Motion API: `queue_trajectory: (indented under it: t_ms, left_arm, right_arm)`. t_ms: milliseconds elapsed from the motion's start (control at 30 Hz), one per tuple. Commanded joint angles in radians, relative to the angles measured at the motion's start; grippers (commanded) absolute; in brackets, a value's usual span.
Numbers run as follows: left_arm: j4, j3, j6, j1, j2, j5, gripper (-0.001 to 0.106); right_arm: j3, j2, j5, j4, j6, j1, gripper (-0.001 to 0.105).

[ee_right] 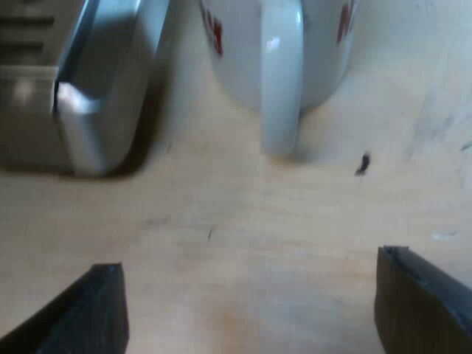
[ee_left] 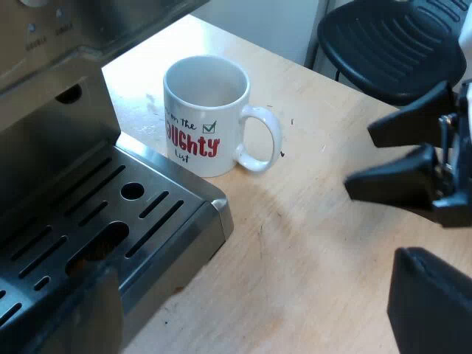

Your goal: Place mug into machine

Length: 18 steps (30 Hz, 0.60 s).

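Note:
A white mug [ee_left: 206, 110] with red lettering stands upright on the wooden table beside the corner of the espresso machine's drip tray [ee_left: 110, 214]. Its handle [ee_left: 262, 140] points away from the machine, toward my right gripper [ee_left: 359, 158], which hovers a short way off the handle. In the right wrist view the mug's handle [ee_right: 280, 81] lies straight ahead of my right gripper [ee_right: 254, 310], which is open and holds nothing. My left gripper [ee_left: 251, 324] is open and empty, low over the table near the tray's edge.
The metal drip tray's corner [ee_right: 96, 96] sits close beside the mug. The machine's front panel [ee_left: 51, 125] rises behind the tray. A black chair [ee_left: 391, 44] stands past the table's edge. Bare wooden tabletop [ee_left: 310, 243] lies between the grippers and the mug.

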Motion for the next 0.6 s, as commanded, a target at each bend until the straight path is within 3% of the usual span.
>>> queue_trajectory:
  t_ms: [33,500,600]
  left_arm:
    - [-0.019,-0.004,-0.019,0.001,-0.001,0.0,0.081]
    - [-0.019,-0.004,-0.019,0.001,-0.001,0.0,0.081]
    - [-0.019,-0.004,-0.019,0.001,-0.001,0.0,0.081]
  right_arm:
    - [-0.004,0.063,0.035,-0.13,0.019,0.002,0.07]
    - [-0.004,0.389,0.039,-0.492,0.057,0.002,0.07]
    - [-0.004,0.456,0.085,-0.569,0.057,0.002,0.07]
